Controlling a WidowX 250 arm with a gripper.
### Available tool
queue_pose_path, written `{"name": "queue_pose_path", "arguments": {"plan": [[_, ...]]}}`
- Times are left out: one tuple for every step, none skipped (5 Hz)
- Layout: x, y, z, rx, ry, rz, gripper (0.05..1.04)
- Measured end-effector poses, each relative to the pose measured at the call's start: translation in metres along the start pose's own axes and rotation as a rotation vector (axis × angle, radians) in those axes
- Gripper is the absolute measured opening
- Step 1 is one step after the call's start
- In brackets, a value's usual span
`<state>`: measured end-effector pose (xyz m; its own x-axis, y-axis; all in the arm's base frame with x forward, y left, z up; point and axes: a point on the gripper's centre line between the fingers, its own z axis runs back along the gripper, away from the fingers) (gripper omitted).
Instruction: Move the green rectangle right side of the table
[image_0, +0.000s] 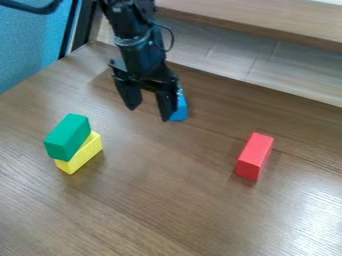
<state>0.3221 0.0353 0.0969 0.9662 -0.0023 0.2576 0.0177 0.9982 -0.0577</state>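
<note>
Four smooth, straight-edged blocks sit on the wood-grained bench: one green block atop one yellow block toward the left edge, one red block farther right, one blue block nearer the far edge. The claw hangs spread beside the blue block.

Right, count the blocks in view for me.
4. The green block rests on the yellow block at the left, the red block lies at the right, and the blue block is partly behind the gripper, which could hide another.
</note>
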Motion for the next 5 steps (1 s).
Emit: {"name": "queue_pose_path", "arguments": {"plan": [[-0.009,0.015,0.024,0.057,-0.022,0.04,1.0],[-0.023,0.03,0.042,0.093,-0.043,0.1,1.0],[-0.035,0.044,0.041,0.105,-0.028,0.15,1.0],[-0.045,0.056,0.035,0.101,-0.006,0.187,1.0],[-0.054,0.068,0.021,0.104,0.036,0.213,1.0]]}}
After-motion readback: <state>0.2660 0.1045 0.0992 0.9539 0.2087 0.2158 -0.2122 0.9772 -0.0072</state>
